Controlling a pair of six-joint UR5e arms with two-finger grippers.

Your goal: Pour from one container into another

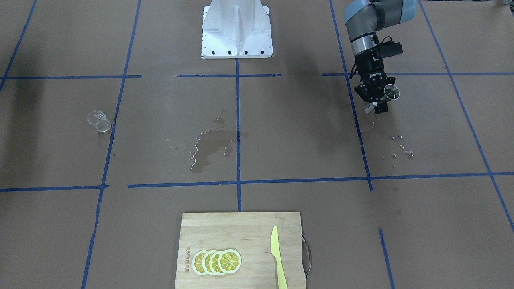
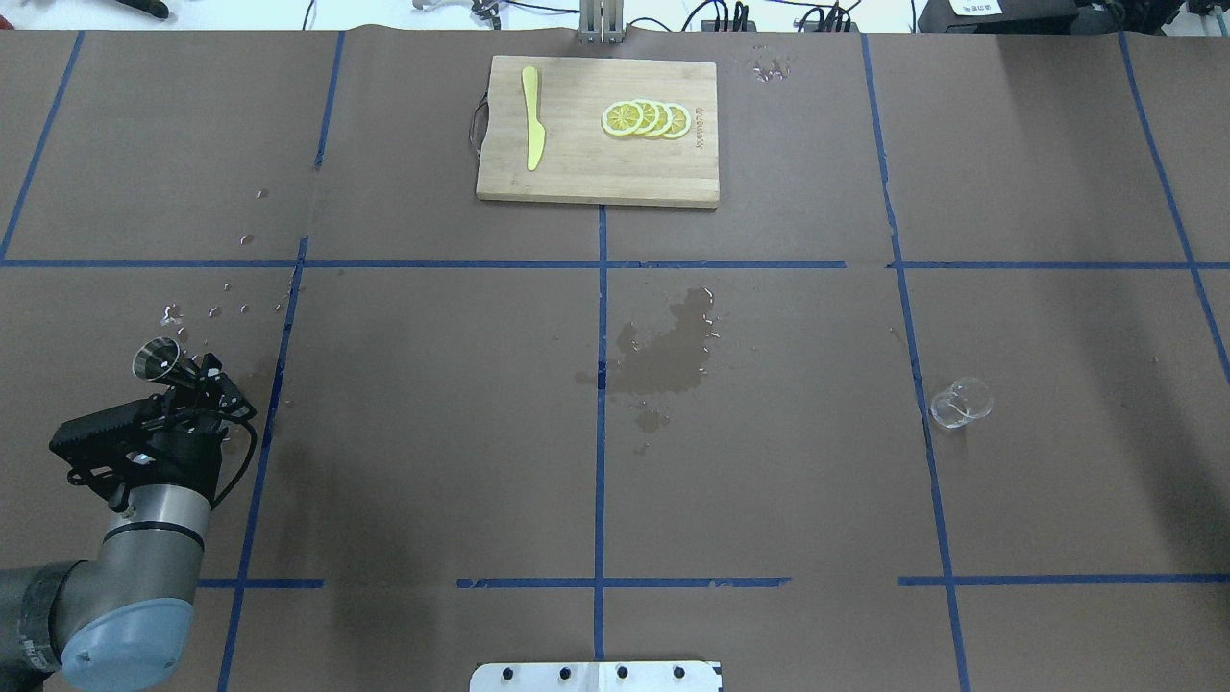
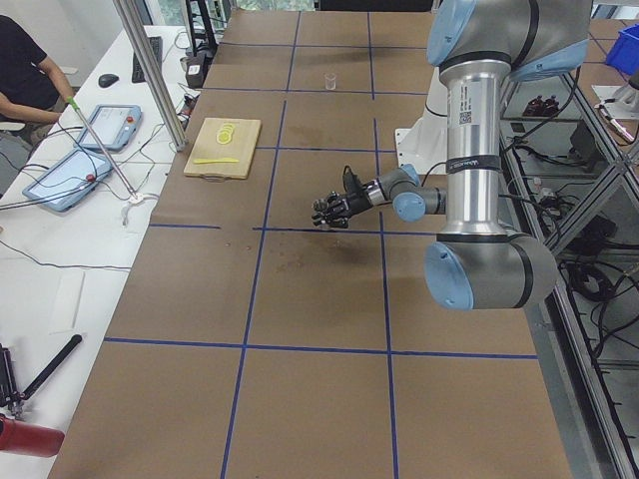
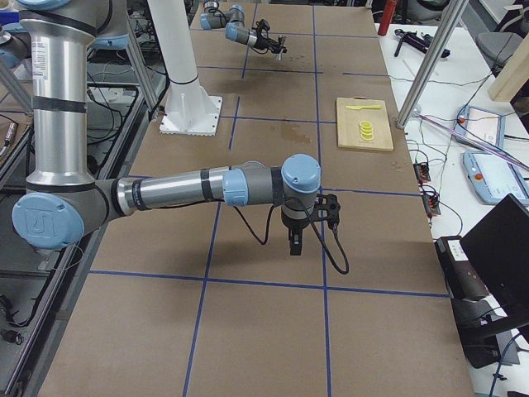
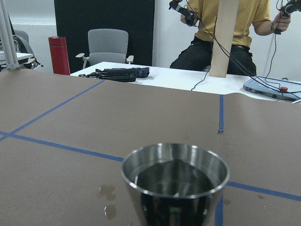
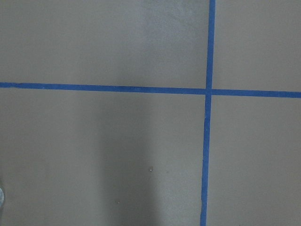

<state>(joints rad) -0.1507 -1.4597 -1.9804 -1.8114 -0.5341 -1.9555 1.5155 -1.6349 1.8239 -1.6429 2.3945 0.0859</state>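
"Left fingers (image 2: 192, 370) have hold of the jigger (image 2: 155, 358), don't they?"

"Yes, they're closed tight on it and hold it clear above the table (image 2: 432, 461) at the left side. From the left wrist its rim looks about level. The inside is dark, and I cannot tell how full it is. The right fingers (image 4: 295, 246) show only in one side view, pointing down. I cannot tell whether they are parted or closed."

"And the cup (image 2: 961, 404)?"

"It's well apart, over on the right of the table, and it seems to stand upright with nothing near it."

"So what could go wrong?"

"My guess is the long carry. The jigger is polished metal, two smooth cones meeting at a thin neck, so the fingers have little to bite on. It could swivel or slip if the arm jerks, and the wide mouth would slop. Droplets (image 2: 173, 312) lie just beyond the jigger, and a wet patch (image 2: 668, 351) darkens the brown paper mid-table. The cup is small, clear and probably light — a nudge from the jigger's rim could tip it or push it away. Its glassy wall is also hard to pick out against the paper."

"The board?"

"That's a bamboo cutting board (image 2: 596, 183) at the far edge, carrying lemon slices (image 2: 646, 118) and a yellow knife (image 2: 531, 130) — off the likely path."
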